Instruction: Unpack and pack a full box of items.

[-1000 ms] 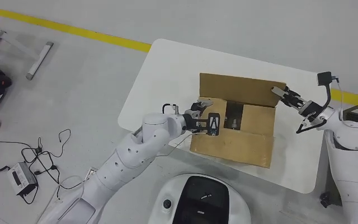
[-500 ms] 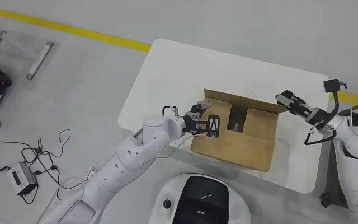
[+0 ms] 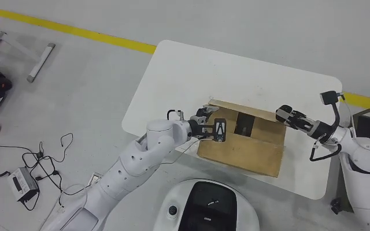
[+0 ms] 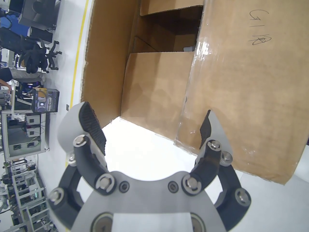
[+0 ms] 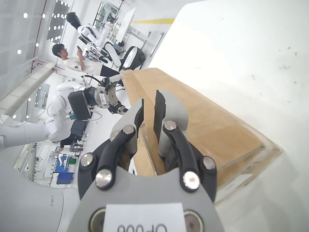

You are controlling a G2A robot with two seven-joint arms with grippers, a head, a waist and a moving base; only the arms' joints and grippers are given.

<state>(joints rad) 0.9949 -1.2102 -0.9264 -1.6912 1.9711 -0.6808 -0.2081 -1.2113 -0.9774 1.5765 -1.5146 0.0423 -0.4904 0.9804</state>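
- A cardboard box (image 3: 243, 151) sits on a white table (image 3: 185, 75), nearly folded shut. This looks like the closing step of packing.
- The right end effector (image 5: 149, 97) pushes the end of the far flap (image 5: 193, 112), which is tilted low over the box.
- The left end effector (image 4: 146, 111) hovers at the box's left side, fingers apart, holding nothing.
- A dark gap (image 3: 245, 122) shows in the middle of the box. The contents are too dim to tell.
- The likely next move is to press the far flap flat and then back off.
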